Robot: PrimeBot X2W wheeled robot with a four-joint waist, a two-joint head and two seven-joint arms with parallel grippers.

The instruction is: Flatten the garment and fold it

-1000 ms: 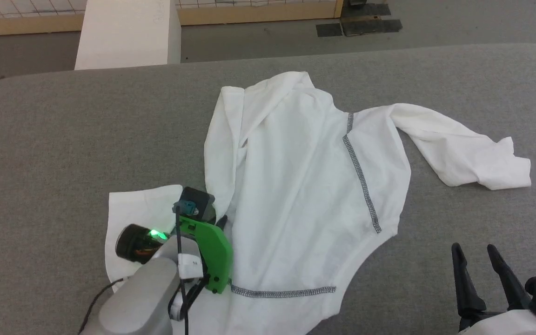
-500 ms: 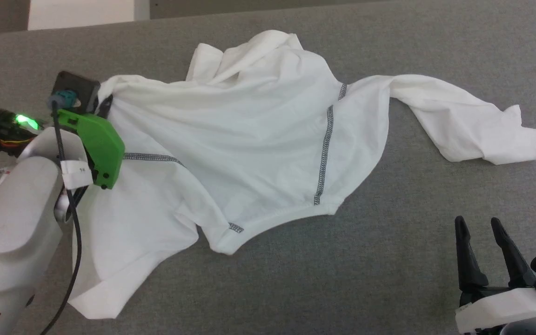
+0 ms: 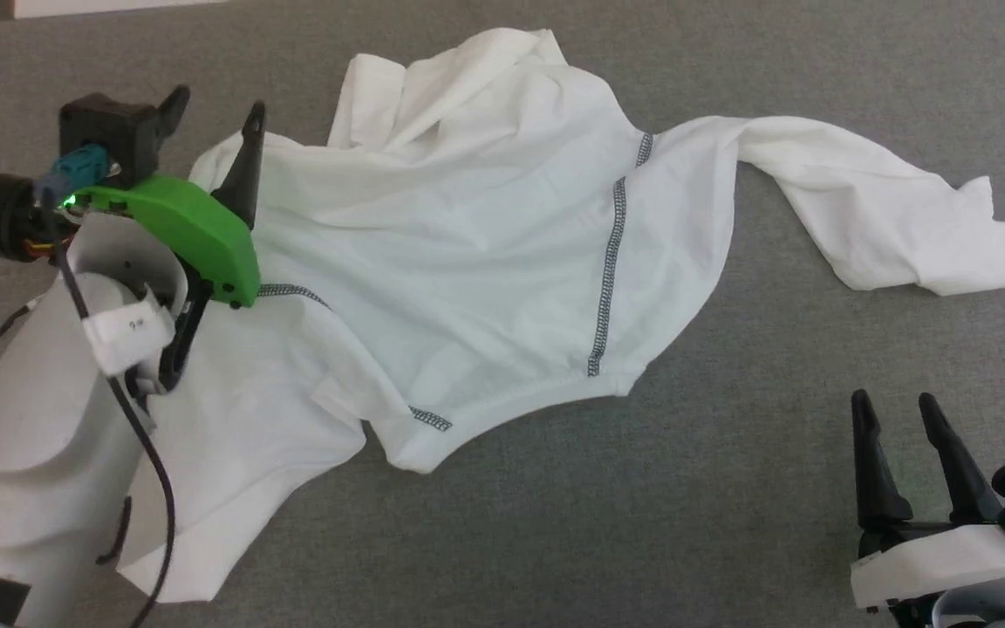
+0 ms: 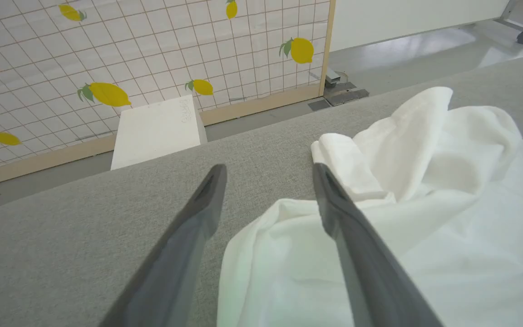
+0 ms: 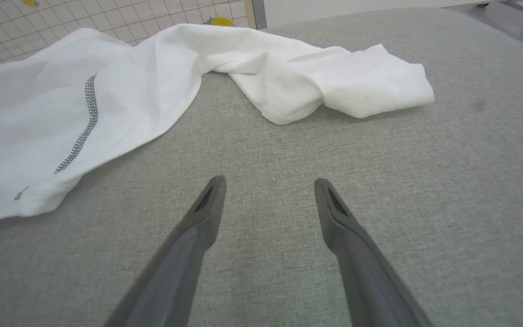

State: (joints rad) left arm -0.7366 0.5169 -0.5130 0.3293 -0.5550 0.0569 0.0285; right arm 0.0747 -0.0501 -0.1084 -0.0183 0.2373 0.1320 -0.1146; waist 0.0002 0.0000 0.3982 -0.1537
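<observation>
The garment (image 3: 468,244), a thin white long-sleeved shirt with dark zigzag seams, lies rumpled across the grey padded table (image 3: 729,488). One sleeve (image 3: 886,209) trails off to the right and another hangs toward the lower left. My left gripper (image 3: 215,118) stands open at the garment's upper left corner, one finger over the cloth edge and the other over bare table. The left wrist view shows its open fingers (image 4: 269,172) straddling that edge of the garment (image 4: 425,190), gripping nothing. My right gripper (image 3: 895,406) is open over bare table at the lower right, short of the garment (image 5: 107,91).
A white box (image 4: 157,129) stands on the floor beyond the table's far edge, before a tiled wall with lemon prints (image 4: 107,93). Bare grey table lies in front of the right gripper (image 5: 268,181) and left of the shirt.
My left gripper pulled the garment's edge leftward and farther away, spreading it, then opened and released the cloth. The head camera tilted down. The right gripper stayed put.
</observation>
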